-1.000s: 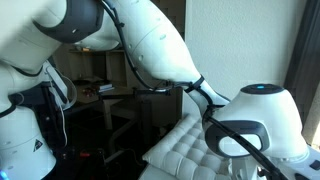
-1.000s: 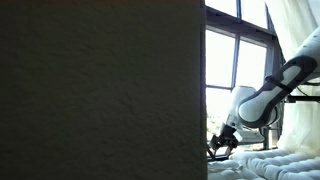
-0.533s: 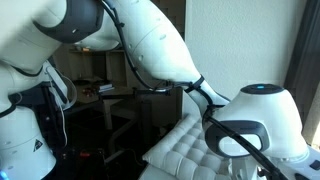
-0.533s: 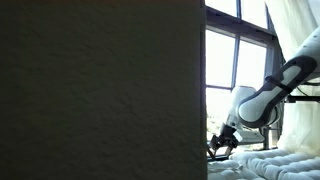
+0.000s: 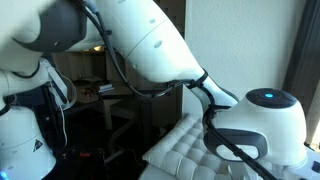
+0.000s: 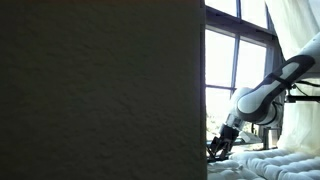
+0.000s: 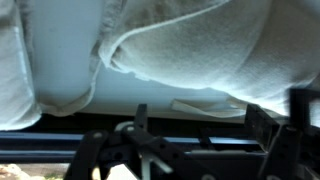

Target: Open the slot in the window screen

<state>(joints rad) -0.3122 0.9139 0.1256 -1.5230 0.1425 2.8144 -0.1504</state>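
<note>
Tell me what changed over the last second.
The arm shifted: its joints sit a little differently in both exterior views, and the gripper dipped slightly toward the white cushion below the window. It took hold of nothing and stayed open. The cushion, the window and the dark panel blocking an exterior view are unchanged.

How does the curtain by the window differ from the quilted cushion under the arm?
The curtain hangs upright beside the window, while the cushion lies flat at the bottom of the scene. The curtain falls in long soft folds, while the cushion is stitched into a grid of tufted squares. Both are white.
</note>
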